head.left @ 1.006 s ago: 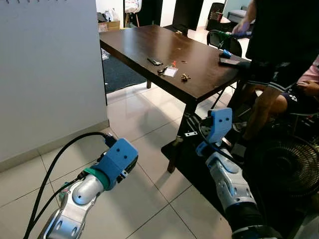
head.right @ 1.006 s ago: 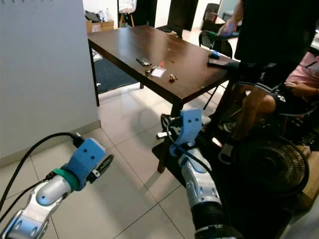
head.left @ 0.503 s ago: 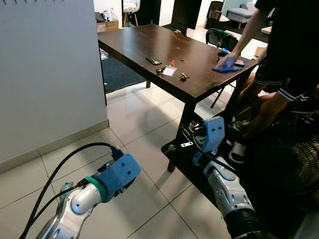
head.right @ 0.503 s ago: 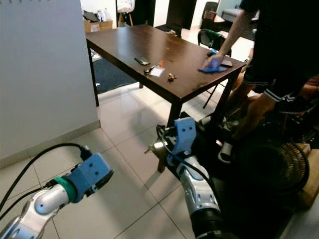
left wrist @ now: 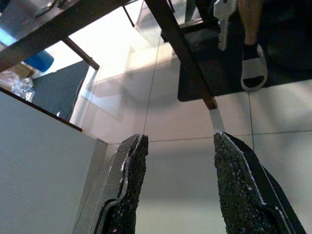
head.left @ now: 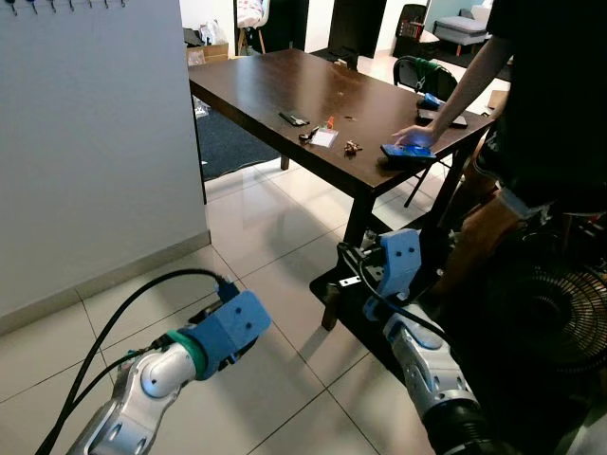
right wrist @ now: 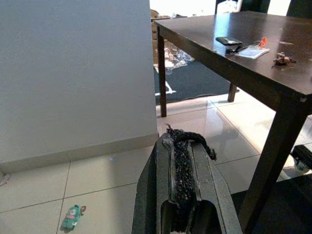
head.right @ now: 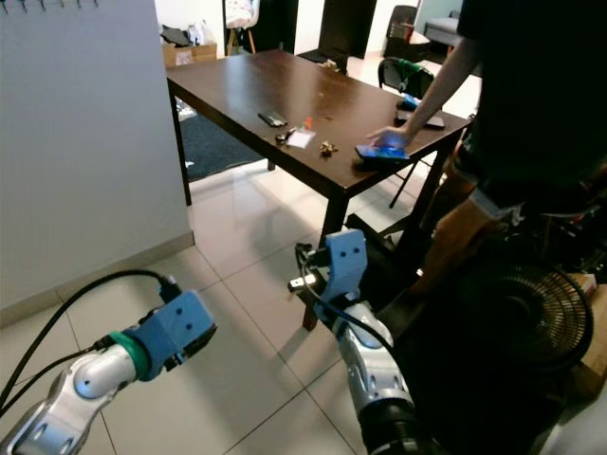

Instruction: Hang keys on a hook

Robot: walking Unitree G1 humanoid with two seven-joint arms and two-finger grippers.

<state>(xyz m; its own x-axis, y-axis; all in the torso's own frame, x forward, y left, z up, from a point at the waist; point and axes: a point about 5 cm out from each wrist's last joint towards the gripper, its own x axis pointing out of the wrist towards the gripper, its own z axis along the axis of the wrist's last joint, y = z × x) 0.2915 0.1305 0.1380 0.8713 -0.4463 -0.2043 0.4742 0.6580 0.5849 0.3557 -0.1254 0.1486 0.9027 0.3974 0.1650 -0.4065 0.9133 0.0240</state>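
My right gripper (right wrist: 183, 146) is shut on a black braided cord (right wrist: 189, 138). From that cord a silver key (left wrist: 223, 19) hangs low beside the leg of the dark table (head.left: 285, 85). In the head views the right gripper (head.right: 305, 281) sits low in front of the table leg. A row of small hooks (head.left: 57, 5) lines the top of the white wall (head.left: 95, 142) at the far left. My left gripper (left wrist: 179, 141) is open and holds nothing; it hangs low over the floor tiles, behind its blue wrist block (head.left: 232, 327).
A person (head.left: 550, 104) stands at the table's right, one hand on a blue item (head.left: 408, 150). A black fob (head.left: 292, 118), a card (head.left: 325, 137) and small bits lie on the table. A fan (head.left: 560, 332) and black mat (head.left: 375, 327) are at right. A small bottle (right wrist: 71, 217) lies on the floor.
The person's hand has slid the blue item toward the table's near edge. My right arm has drifted a little lower and to the left. The camera view has shifted slightly.
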